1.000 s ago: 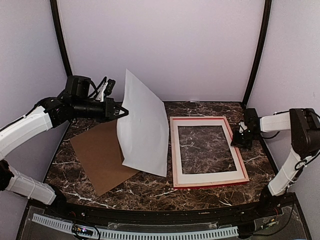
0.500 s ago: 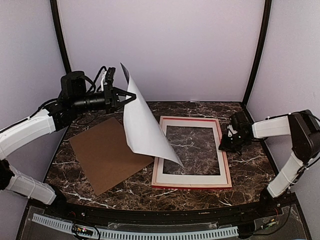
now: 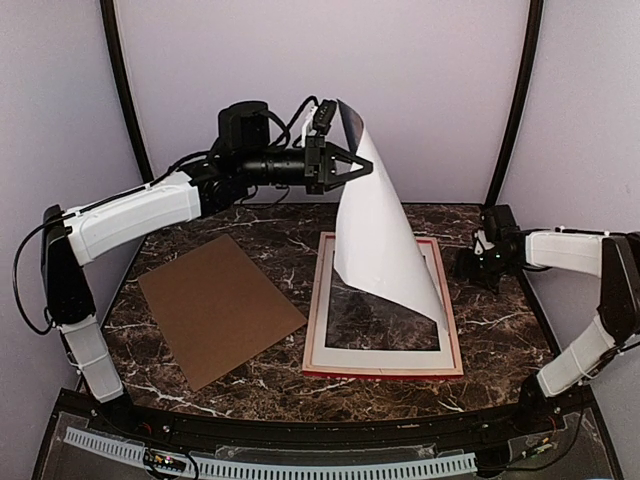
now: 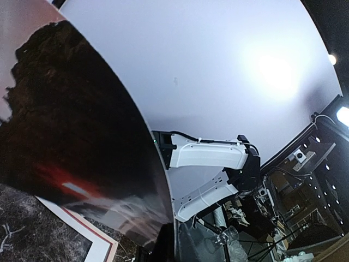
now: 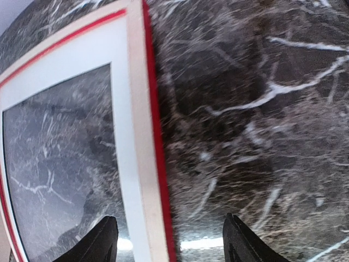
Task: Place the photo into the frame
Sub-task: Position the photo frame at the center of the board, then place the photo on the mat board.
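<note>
Top view: the left claw [image 3: 350,165] pinches the photo [image 3: 385,235] by its top corner, curled above the frame [image 3: 383,368] lying right of the worktop's [image 3: 505,330] centre.
Left wrist: the photo's dark print fills the left.
Right wrist: the right claw [image 5: 170,219] is spread over the frame's edge.

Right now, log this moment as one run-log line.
left gripper: shut on photo, hanging over frame | right gripper: open, beside frame | brown board: flat on table

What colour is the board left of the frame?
Plain brown board, clearest in the top external view.
</note>
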You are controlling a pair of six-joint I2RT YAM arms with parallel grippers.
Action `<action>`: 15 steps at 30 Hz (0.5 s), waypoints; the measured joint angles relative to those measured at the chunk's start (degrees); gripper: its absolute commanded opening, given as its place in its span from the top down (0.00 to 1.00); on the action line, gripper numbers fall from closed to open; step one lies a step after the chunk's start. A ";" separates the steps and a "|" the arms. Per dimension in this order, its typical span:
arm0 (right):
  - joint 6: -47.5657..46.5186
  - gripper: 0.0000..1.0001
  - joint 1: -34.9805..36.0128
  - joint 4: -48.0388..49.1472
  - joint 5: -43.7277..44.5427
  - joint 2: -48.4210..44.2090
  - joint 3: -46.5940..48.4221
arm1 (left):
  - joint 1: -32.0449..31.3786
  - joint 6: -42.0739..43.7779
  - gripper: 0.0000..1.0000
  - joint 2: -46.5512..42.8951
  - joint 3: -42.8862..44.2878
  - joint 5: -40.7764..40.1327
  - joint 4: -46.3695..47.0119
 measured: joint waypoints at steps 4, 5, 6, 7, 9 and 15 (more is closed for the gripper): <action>-1.11 0.33 -6.34 -1.51 0.81 -2.97 0.22 | -1.03 0.26 1.00 3.98 2.32 1.88 0.74; -1.38 0.32 -7.78 -2.01 1.07 -3.78 0.22 | -1.03 0.17 1.00 4.96 1.88 2.23 1.44; -1.64 0.33 -9.03 -2.36 1.42 -4.42 0.22 | -1.01 -0.11 1.00 5.75 0.94 2.36 2.10; -1.95 0.32 -9.84 -2.67 1.68 -4.92 0.22 | -1.01 -0.63 1.00 6.43 -0.50 2.36 3.15; -2.32 0.32 -10.88 -3.08 1.88 -5.35 0.22 | -0.68 -2.16 1.00 7.67 -4.09 2.34 5.70; -2.73 0.33 -12.24 -3.41 1.90 -5.40 0.22 | 0.85 -9.77 1.00 14.69 -15.61 0.28 15.15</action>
